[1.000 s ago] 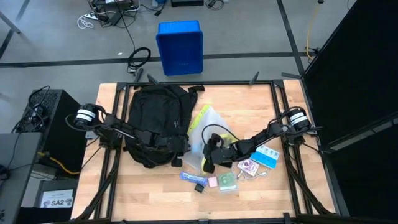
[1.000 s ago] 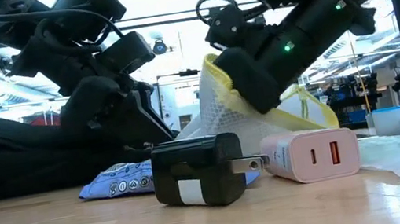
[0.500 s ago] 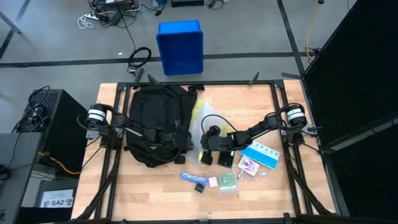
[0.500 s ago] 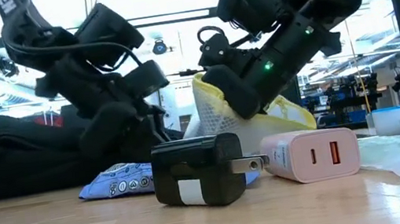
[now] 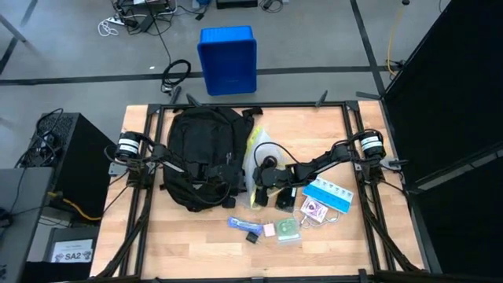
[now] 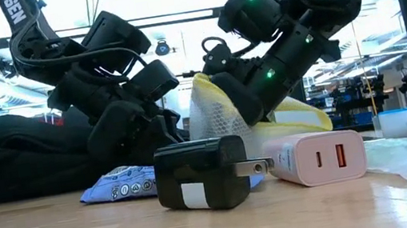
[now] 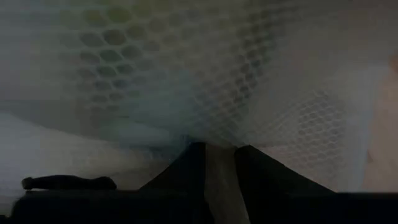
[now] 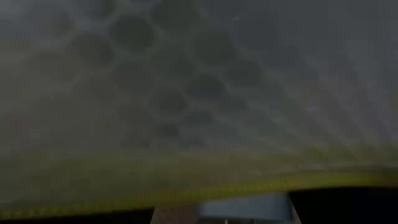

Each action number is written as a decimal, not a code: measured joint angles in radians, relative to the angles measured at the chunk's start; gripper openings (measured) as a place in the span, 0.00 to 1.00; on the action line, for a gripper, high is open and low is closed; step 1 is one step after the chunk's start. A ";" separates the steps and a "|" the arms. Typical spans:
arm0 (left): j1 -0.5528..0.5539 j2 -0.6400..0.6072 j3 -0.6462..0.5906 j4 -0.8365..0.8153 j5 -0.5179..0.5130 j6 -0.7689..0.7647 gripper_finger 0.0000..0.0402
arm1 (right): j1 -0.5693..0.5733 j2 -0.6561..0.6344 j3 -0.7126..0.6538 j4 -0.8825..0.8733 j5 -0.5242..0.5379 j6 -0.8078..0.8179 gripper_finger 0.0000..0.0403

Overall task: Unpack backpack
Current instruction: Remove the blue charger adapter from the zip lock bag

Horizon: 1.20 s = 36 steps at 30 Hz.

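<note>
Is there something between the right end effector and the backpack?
Yes. A white mesh pouch with yellow trim lies between the right end effector and the backpack, right beside the backpack.

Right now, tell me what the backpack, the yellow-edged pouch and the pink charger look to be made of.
Backpack: matte black woven fabric, by its soft folds and straps. Yellow-edged pouch: translucent white mesh with yellow trim; the left wrist view shows a honeycomb weave. Pink charger: smooth, slightly glossy shell, probably hard plastic.
</note>
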<state>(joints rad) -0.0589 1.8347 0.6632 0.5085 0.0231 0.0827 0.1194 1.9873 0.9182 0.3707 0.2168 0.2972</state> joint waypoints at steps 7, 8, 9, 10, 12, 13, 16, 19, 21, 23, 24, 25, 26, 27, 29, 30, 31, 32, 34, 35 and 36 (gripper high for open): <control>-0.002 0.000 0.000 -0.006 0.006 -0.003 0.19 | -0.015 0.042 0.003 -0.008 -0.034 -0.002 0.68; -0.002 0.000 0.001 -0.008 0.006 -0.004 0.19 | -0.013 0.042 0.003 -0.012 -0.036 -0.016 0.67; -0.002 0.000 0.002 -0.011 0.006 -0.005 0.19 | -0.011 0.042 0.003 -0.013 -0.040 -0.031 0.66; -0.002 0.000 0.002 -0.013 0.006 -0.006 0.19 | -0.008 0.042 0.003 -0.017 -0.039 -0.043 0.64; -0.002 0.000 0.003 -0.021 0.006 -0.007 0.19 | -0.002 0.040 0.003 -0.024 -0.038 -0.058 0.58; -0.002 0.000 0.004 -0.029 0.006 -0.007 0.19 | 0.000 0.040 0.003 -0.027 -0.039 -0.061 0.53; -0.002 -0.001 0.005 -0.065 0.009 -0.010 0.19 | 0.004 0.040 0.003 -0.040 -0.053 -0.056 0.40; -0.002 -0.003 0.006 -0.093 0.010 -0.016 0.19 | 0.005 0.039 0.003 -0.047 -0.076 -0.051 0.40; -0.002 -0.003 0.007 -0.102 0.012 -0.023 0.19 | 0.009 0.039 0.003 -0.047 -0.083 -0.049 0.40; -0.002 -0.003 0.007 -0.104 0.012 -0.031 0.19 | 0.016 0.030 0.003 -0.056 -0.084 -0.047 0.40; -0.002 -0.003 0.006 -0.104 0.012 -0.031 0.19 | 0.021 0.025 0.002 -0.061 -0.085 -0.046 0.40; -0.002 -0.003 0.006 -0.104 0.012 -0.031 0.19 | 0.026 0.016 0.001 -0.071 -0.086 -0.044 0.40; -0.002 -0.003 0.006 -0.104 0.012 -0.031 0.19 | 0.034 0.004 -0.001 -0.085 -0.085 -0.040 0.40; -0.002 -0.003 0.006 -0.105 0.012 -0.032 0.19 | 0.043 -0.012 -0.002 -0.103 -0.077 -0.039 0.40; -0.002 -0.003 0.006 -0.107 0.012 -0.033 0.19 | 0.062 -0.048 -0.004 -0.154 -0.058 -0.031 0.40; -0.002 -0.003 0.006 -0.107 0.012 -0.033 0.19 | 0.073 -0.069 -0.006 -0.189 -0.052 -0.025 0.40; -0.002 -0.003 0.006 -0.107 0.012 -0.033 0.19 | 0.085 -0.093 -0.009 -0.233 -0.039 -0.019 0.40; -0.002 -0.003 0.006 -0.107 0.012 -0.033 0.19 | 0.095 -0.116 -0.010 -0.266 -0.035 -0.014 0.40; -0.002 -0.003 0.005 -0.107 0.012 -0.034 0.19 | 0.117 -0.155 -0.010 -0.332 -0.012 0.005 0.40; -0.002 -0.003 0.005 -0.108 0.011 -0.034 0.19 | 0.128 -0.176 -0.010 -0.365 0.006 0.017 0.40; -0.002 -0.003 0.005 -0.108 0.011 -0.035 0.19 | 0.139 -0.194 -0.010 -0.388 0.026 0.028 0.40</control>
<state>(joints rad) -0.0612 1.8313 0.6685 0.4004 0.0346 0.0479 0.2584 1.7929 0.9086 -0.0178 0.2425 0.3254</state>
